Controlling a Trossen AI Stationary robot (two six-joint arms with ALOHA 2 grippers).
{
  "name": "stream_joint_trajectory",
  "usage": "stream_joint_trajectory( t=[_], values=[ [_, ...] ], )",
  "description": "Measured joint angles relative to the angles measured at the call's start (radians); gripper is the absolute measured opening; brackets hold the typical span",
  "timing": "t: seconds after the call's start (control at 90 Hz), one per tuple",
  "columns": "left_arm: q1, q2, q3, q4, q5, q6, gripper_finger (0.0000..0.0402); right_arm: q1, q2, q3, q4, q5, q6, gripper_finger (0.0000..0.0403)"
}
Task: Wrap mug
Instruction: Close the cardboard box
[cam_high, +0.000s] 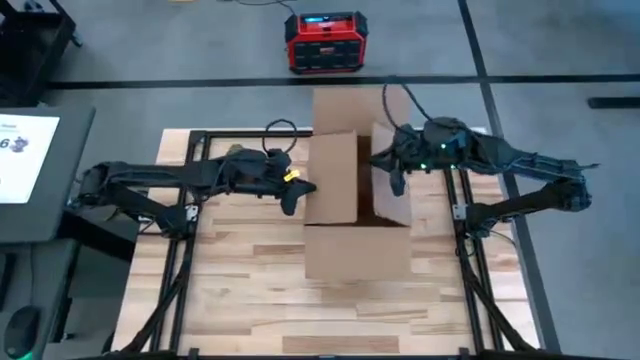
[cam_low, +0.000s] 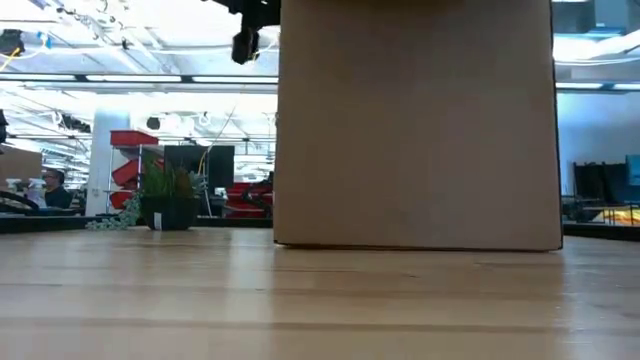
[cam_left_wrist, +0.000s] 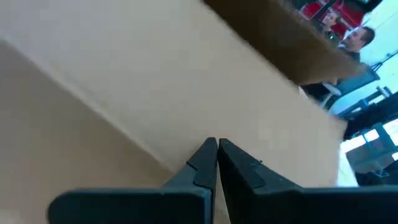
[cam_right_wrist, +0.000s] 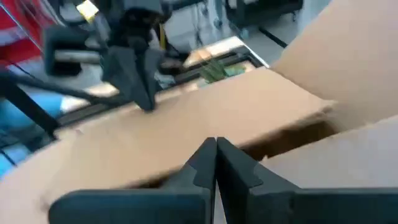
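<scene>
While no mug is showing anywhere, the high view is giving a cardboard box (cam_high: 355, 205) sitting mid-table (cam_high: 250, 300) with its flaps standing open, so the mug is presumably inside it or out of sight. The left gripper (cam_high: 293, 197) is pressing at the box's left flap and the right gripper (cam_high: 397, 181) is reaching over the right flap, likely to fold them.

Across the low view, the box's plain wall (cam_low: 415, 125) is filling the middle, resting flat on the table, with part of an arm hanging above its upper left corner.

Through the left wrist view, the left gripper's fingers (cam_left_wrist: 202, 163) are meeting tip to tip, pinched closed against cardboard.

Through the right wrist view, the right gripper's fingers (cam_right_wrist: 205, 158) are likewise closed together over a flap, holding nothing, with the left gripper hanging beyond.
</scene>
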Motion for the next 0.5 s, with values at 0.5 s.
stream_joint_trajectory(
  t=[0.5],
  values=[
    [0.006, 0.022, 0.022, 0.09, 0.0, -0.116, 0.0, 0.014, -0.046, -0.334, 0.369, -0.083, 0.083, 0.0]
  ],
)
